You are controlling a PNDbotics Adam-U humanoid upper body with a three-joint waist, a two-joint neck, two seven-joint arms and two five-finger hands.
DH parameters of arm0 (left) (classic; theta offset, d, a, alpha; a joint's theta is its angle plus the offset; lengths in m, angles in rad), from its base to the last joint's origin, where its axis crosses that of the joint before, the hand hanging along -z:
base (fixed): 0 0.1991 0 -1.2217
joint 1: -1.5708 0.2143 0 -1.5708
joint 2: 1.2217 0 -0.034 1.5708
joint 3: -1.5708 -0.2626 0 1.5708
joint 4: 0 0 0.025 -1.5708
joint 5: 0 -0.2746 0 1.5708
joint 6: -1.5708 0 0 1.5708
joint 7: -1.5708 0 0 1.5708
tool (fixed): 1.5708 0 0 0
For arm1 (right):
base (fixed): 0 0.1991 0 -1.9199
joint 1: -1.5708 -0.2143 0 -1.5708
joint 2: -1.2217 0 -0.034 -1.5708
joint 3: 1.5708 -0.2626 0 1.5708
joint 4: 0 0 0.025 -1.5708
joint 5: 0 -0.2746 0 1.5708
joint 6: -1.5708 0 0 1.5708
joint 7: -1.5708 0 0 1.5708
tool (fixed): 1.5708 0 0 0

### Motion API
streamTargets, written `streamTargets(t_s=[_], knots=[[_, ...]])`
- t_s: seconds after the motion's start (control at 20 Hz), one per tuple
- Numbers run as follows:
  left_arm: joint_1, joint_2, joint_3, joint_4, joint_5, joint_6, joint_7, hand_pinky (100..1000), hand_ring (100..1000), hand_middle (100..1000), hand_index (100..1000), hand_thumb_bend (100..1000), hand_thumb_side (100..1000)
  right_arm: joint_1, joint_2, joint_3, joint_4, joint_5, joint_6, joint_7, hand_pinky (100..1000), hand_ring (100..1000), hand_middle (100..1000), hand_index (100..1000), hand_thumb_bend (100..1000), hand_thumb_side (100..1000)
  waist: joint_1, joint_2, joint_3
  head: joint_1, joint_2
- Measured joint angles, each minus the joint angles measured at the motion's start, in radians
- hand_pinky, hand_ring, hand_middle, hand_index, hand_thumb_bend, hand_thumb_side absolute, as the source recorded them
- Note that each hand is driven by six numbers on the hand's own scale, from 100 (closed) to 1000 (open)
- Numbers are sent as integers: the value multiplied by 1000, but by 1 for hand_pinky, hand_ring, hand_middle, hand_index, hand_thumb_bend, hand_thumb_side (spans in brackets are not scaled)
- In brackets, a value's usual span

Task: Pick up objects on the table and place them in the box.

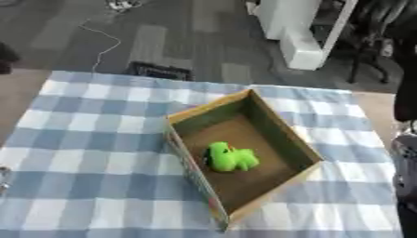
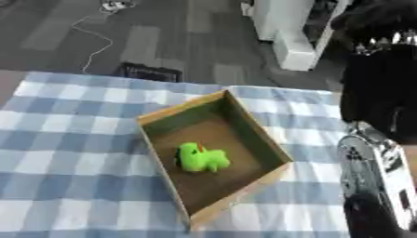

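An open cardboard box (image 1: pixel 281 123) stands askew in the middle of the blue-and-white checked tablecloth. Inside it, on the brown floor towards the left wall, lies a bright green soft toy (image 1: pixel 230 157). My right arm (image 2: pixel 376 158), black with a silver joint, runs down the right edge of the right eye view, beside the box's right corner and apart from it. I cannot make out the hand at its end. A small grey sliver (image 1: pixel 3 179) at the left edge of the left eye view may be part of my left hand.
The checked cloth (image 1: pixel 90 139) shows no loose objects around the box. Beyond the table's far edge are a dark carpeted floor, a white cable (image 1: pixel 104 46), a black grille (image 1: pixel 160 70) and a white cabinet (image 1: pixel 297 32).
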Motion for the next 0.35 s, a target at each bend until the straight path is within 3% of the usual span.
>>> streamTargets(t_s=[0.35], knots=[[2, 0, 1, 0, 36, 55, -67, 406, 398, 542, 670, 100, 854, -2, 0, -3, 0, -1, 3, 2, 543, 517, 501, 611, 100, 743, 3, 0, 2, -1, -22]])
